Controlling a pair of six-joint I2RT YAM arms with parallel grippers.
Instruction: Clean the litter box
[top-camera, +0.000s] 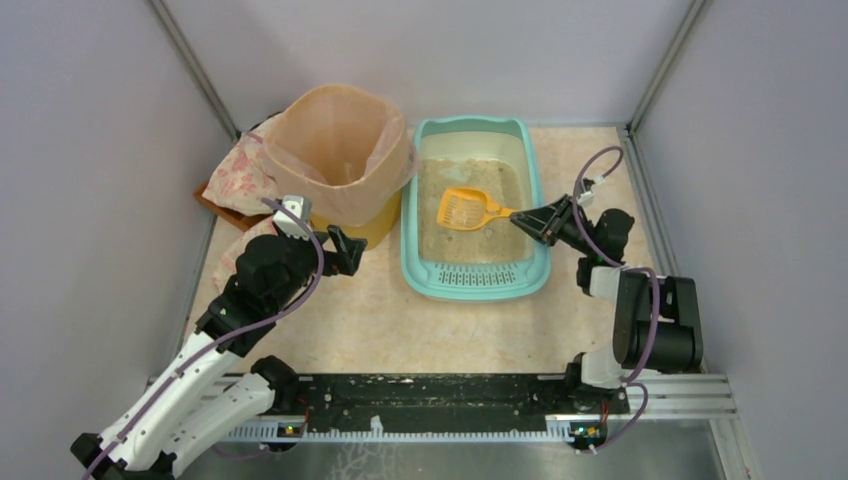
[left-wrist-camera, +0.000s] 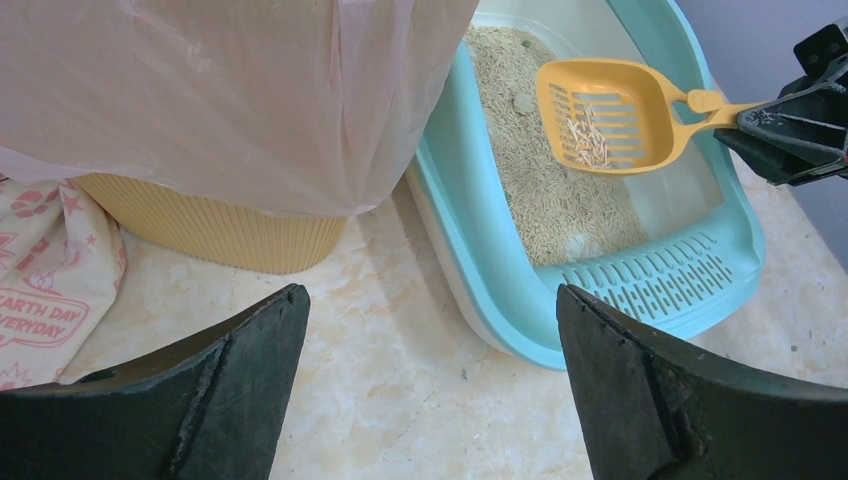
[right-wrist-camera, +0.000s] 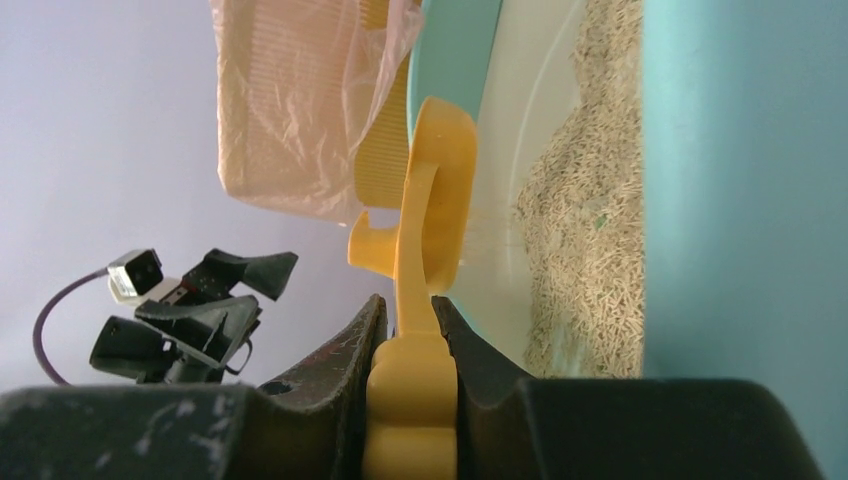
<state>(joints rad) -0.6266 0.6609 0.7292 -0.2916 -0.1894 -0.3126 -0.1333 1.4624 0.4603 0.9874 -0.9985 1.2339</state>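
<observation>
Right pincer clenches scoop over litter box at far edge of worktop, left pincer released; advise level, gentle sifting.

Top external: fixed camera high behind the arm bases, looking down and forward over the whole table to the rear wall; the widest, farthest view. Left wrist: well above the tabletop, facing forward between its own spread fingers, near the bin and litter box. Right wrist: rolled sideways, closest of all, sighting along the scoop pinched in its own fingers toward the left gripper. All three views share bin, box and scoop.
</observation>
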